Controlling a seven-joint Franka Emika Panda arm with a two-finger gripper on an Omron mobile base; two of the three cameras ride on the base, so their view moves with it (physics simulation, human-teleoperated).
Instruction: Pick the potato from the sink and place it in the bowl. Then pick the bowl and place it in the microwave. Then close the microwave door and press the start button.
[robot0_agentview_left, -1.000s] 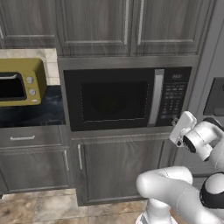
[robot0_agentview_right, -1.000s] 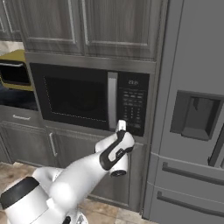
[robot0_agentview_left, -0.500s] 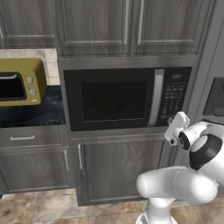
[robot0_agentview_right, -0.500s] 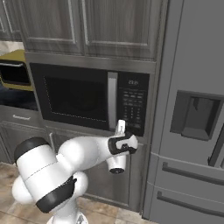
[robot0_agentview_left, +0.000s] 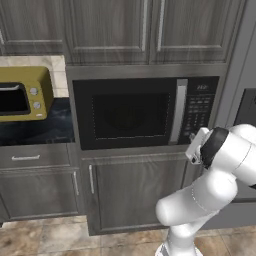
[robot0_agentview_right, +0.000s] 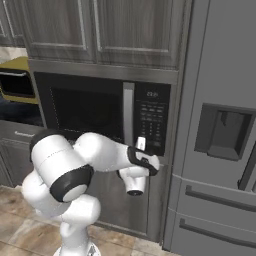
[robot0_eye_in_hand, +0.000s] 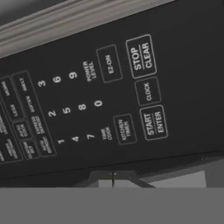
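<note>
The microwave (robot0_agentview_left: 142, 112) sat built into the dark grey cabinets with its door (robot0_agentview_left: 131, 114) shut flat, the silver handle (robot0_agentview_left: 179, 111) standing upright along the door's right edge, just beside the black button panel (robot0_agentview_left: 199, 111). The white arm reached up from the floor and held its gripper (robot0_agentview_right: 140, 144) right in front of the lower part of that panel, close to the bottom row of buttons; whether it touched them I could not tell. Its fingers (robot0_agentview_right: 141, 143) stood pressed together as one narrow tip, closed on nothing. From the hand's own camera the panel (robot0_eye_in_hand: 87, 100) was very near and tilted, and the START ENTER button (robot0_eye_in_hand: 154, 123) lay just above and to the right of the fingertips (robot0_eye_in_hand: 113, 178). Off to the left a yellow toaster oven (robot0_agentview_left: 22, 95) stood on the black counter (robot0_agentview_left: 45, 131). A grey refrigerator (robot0_agentview_right: 220, 125) stood just to the right of the microwave
</note>
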